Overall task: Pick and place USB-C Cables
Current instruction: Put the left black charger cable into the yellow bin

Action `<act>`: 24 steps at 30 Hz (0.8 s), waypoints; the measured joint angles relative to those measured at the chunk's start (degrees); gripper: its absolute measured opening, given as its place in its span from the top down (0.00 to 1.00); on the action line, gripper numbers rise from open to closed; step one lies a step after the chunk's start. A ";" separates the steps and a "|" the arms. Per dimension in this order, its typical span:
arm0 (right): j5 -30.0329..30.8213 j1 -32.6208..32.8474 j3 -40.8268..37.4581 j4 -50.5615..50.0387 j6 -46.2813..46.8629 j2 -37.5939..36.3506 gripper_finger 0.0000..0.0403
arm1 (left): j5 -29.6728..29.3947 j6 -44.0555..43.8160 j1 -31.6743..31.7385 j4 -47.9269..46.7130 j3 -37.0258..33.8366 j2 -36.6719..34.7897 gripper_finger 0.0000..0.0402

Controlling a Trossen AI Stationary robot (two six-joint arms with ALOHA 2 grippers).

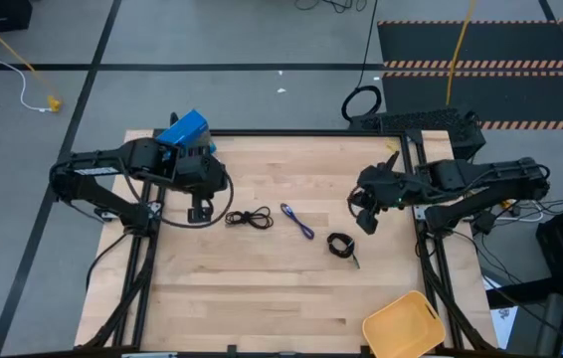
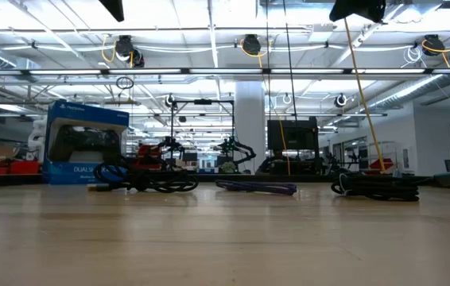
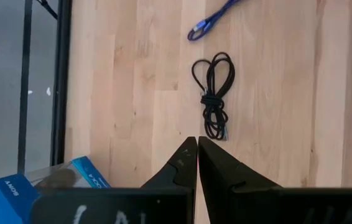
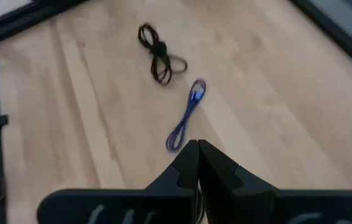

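Observation:
Three USB-C cables lie on the wooden table. A black one tied in a bundle [image 1: 250, 219] [image 3: 212, 93] [image 4: 160, 56] is left of centre. A blue-purple one [image 1: 297, 221] [image 4: 186, 115] lies stretched out at the middle. A second black one [image 1: 341, 246] lies coiled to its right. My left gripper [image 1: 199, 212] [image 3: 197, 144] hangs shut above the table, just left of the bundled black cable. My right gripper [image 1: 366, 221] [image 4: 197, 149] is shut and hangs in the air right of the blue-purple cable, tipped down toward it. Neither gripper holds anything.
A blue box [image 1: 184, 132] [image 2: 86, 143] stands at the table's far left edge, behind my left arm. A yellow tray [image 1: 404, 323] sits at the near right corner. Bare wood lies between the cables and the near edge.

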 joint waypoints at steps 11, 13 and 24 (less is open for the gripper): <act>3.23 7.68 -17.38 25.49 3.02 0.05 1.00 | 2.46 -2.43 -0.09 5.23 -11.21 0.04 0.89; 3.16 8.80 -19.95 28.75 3.47 0.05 1.00 | 2.50 -2.45 -0.08 6.65 -12.97 0.04 0.86; 3.44 10.89 -24.66 32.64 2.94 0.05 1.00 | 3.61 -2.40 0.02 16.13 -18.24 0.11 0.73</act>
